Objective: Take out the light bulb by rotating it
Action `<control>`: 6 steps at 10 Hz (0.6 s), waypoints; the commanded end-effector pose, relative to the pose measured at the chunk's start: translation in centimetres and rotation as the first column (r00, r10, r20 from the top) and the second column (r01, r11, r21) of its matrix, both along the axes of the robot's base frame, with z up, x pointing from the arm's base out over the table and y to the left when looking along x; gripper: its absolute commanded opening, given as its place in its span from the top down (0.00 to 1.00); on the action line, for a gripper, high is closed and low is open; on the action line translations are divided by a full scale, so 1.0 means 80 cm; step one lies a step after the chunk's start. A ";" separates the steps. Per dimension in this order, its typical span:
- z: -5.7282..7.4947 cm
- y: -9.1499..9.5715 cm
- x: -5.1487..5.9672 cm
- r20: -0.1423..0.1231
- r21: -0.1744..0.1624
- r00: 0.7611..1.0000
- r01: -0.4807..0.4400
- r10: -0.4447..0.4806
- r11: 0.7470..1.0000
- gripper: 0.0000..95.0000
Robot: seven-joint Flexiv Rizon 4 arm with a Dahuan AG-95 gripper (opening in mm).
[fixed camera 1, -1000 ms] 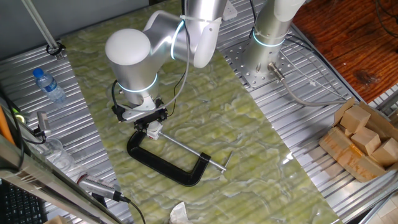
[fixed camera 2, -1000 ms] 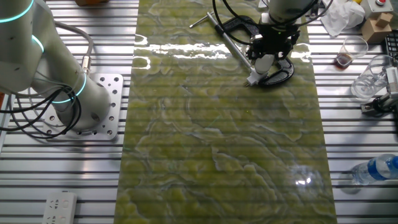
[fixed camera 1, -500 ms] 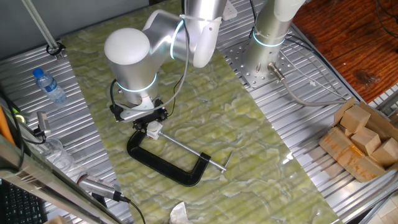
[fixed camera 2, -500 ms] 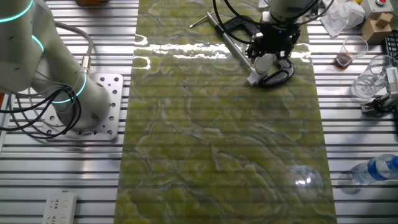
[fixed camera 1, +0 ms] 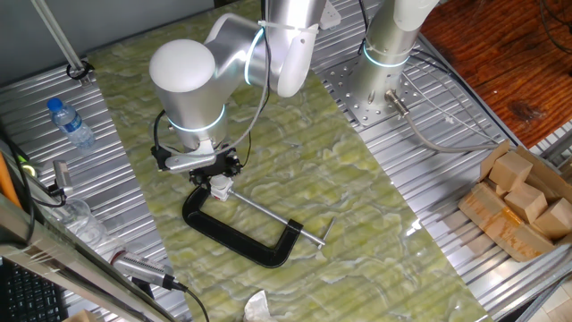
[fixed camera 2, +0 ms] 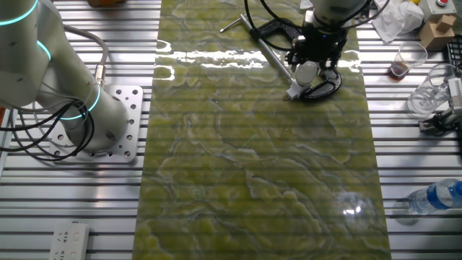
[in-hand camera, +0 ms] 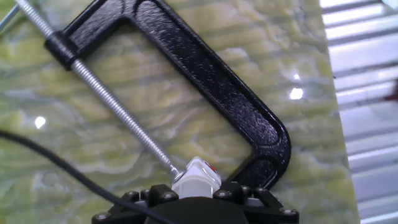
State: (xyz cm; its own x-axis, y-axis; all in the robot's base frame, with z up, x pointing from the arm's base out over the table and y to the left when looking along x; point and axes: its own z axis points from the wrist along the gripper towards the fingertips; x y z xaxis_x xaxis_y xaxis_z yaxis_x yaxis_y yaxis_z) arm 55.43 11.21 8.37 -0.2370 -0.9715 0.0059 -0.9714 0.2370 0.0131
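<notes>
while my gripper (fixed camera 2: 309,63) hangs low over the black clamp (fixed camera 1: 234,232), the light bulb (fixed camera 2: 306,71) sits right under me, in the white socket (in-hand camera: 196,176) pinched between the clamp's screw (in-hand camera: 106,96) and its curved end. i cannot tell how far my jaws are open, or if they hold the bulb — my own body hides them. i think the bulb is light, smooth and slippery, and thin glass breaks fast. so i should hold its round sides softly, just tight enough to turn it — never squeeze hard.
</notes>
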 end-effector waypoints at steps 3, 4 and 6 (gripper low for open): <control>0.000 -0.004 0.001 0.000 0.005 0.993 0.117 -0.117 0.993 0.40; 0.000 -0.004 0.001 0.000 0.006 0.991 0.137 -0.137 0.991 0.40; 0.001 -0.005 0.002 0.000 0.004 0.985 0.174 -0.174 0.985 0.40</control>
State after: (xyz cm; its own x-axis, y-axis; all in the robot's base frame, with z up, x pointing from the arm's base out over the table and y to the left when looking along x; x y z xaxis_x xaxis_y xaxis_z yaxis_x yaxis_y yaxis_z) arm 55.54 10.81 8.48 -0.3947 -0.9188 0.0019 -0.9187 0.3946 0.0147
